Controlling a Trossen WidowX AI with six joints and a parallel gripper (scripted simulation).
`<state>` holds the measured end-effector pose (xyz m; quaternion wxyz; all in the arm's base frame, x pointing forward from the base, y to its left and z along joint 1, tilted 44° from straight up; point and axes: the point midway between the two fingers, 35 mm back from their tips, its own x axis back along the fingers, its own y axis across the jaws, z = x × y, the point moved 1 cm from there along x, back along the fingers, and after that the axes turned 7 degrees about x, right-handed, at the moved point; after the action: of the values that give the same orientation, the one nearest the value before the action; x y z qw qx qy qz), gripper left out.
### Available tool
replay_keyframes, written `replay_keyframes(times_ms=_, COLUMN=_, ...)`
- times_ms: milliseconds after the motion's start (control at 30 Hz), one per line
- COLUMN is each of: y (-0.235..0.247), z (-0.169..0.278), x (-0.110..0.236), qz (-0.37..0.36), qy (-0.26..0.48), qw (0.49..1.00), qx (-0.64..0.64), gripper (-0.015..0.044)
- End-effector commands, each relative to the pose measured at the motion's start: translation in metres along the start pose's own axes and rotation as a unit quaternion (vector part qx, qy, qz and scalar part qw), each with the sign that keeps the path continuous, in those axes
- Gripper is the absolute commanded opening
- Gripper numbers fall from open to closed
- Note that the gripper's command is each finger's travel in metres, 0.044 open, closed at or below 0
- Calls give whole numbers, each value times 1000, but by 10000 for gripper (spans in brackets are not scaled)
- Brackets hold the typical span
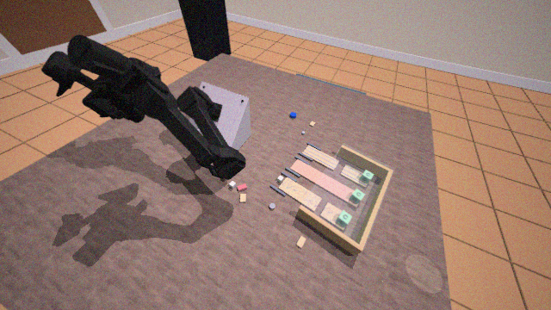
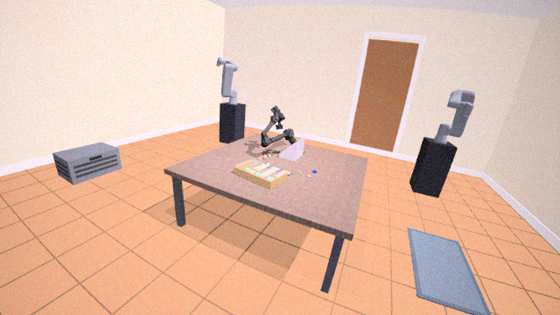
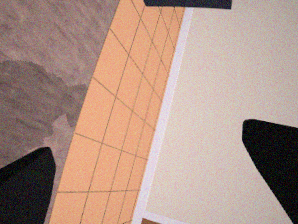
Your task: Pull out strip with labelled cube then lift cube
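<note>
A wooden tray (image 1: 375, 214) (image 2: 257, 178) holds three strips side by side. The middle pink strip (image 1: 322, 180) is in one piece and carries a green cube (image 1: 356, 196) at its far end. The two beige strips (image 1: 320, 157) (image 1: 300, 194) each show a gap; separate end pieces carry two other green cubes (image 1: 367, 175) (image 1: 343, 218). I cannot read the labels. The strips' near ends stick out of the tray with dark handles (image 1: 293, 172). My gripper (image 1: 53, 79) (image 2: 276, 112) (image 3: 149, 144) is open and empty, raised far left of the tray, facing floor and wall.
A grey wedge block (image 1: 232, 114) (image 2: 294, 152) stands behind my arm. Small loose blocks lie on the table: white (image 1: 232, 184), red (image 1: 242, 187), beige (image 1: 243, 197), a grey disc (image 1: 272, 206), blue (image 1: 293, 114). A dark pedestal (image 1: 206, 26) stands at the far edge.
</note>
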<state>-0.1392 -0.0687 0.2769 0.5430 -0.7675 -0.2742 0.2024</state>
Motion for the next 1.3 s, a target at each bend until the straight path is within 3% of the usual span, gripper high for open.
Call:
replay_keyframes(times_ms=0, y=-1, z=2, x=0, qz=2, qy=6, qw=1000, qx=-2, gripper=400)
replay_keyframes(times_ms=267, y=-29, z=103, x=31, qz=97, qy=257, qw=956, qx=-98, gripper=400)
replay_keyframes(times_ms=567, y=-38, z=189, x=129, qz=226, qy=511, qw=809, qx=-181, gripper=400)
replay_keyframes(times_ms=900, y=-8, z=212, x=279, qz=372, qy=719, qw=535, qx=-242, gripper=400)
replay_keyframes(times_ms=1267, y=69, z=145, x=412, qz=504, qy=804, qw=170, qx=-265, gripper=400)
